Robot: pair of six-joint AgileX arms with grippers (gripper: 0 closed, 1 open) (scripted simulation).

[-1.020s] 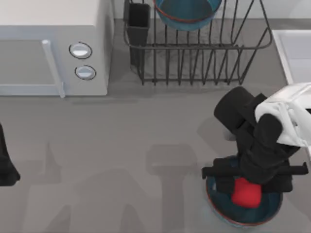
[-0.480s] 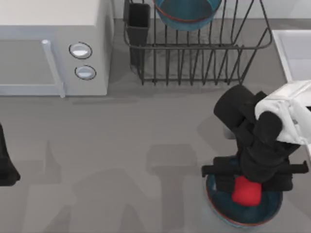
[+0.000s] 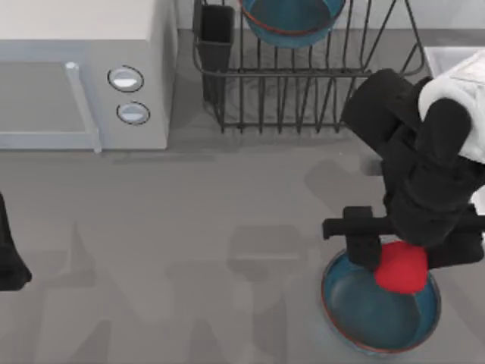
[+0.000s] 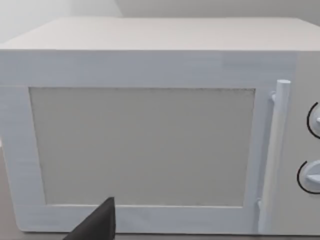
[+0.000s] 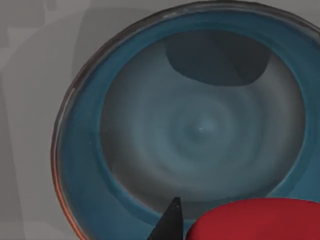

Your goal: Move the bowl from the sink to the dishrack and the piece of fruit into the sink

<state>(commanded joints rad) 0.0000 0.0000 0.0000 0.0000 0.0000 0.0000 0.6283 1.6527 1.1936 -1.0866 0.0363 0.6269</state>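
The right hand (image 3: 399,262) is clamped on the piece of fruit (image 3: 402,268), a red lump held between its black fingers (image 3: 362,246) and raised above the shallow blue dish (image 3: 364,315) that sits on the table (image 3: 227,227) directly below it. In the right wrist view the fruit (image 5: 250,220) hangs over the near edge of that dish (image 5: 125,150), clear of its floor. Beyond the hand, toward the back of the table, stands the dishrack (image 3: 303,83), with the bowl (image 3: 292,19) resting among its bars and a black cup (image 3: 216,34) at its corner. The sink (image 3: 443,64) lies just beside the rack, behind the right arm. The left hand (image 3: 9,254) is parked far off at the table's left edge; I cannot tell how its fingers stand. It faces the microwave (image 4: 150,130).
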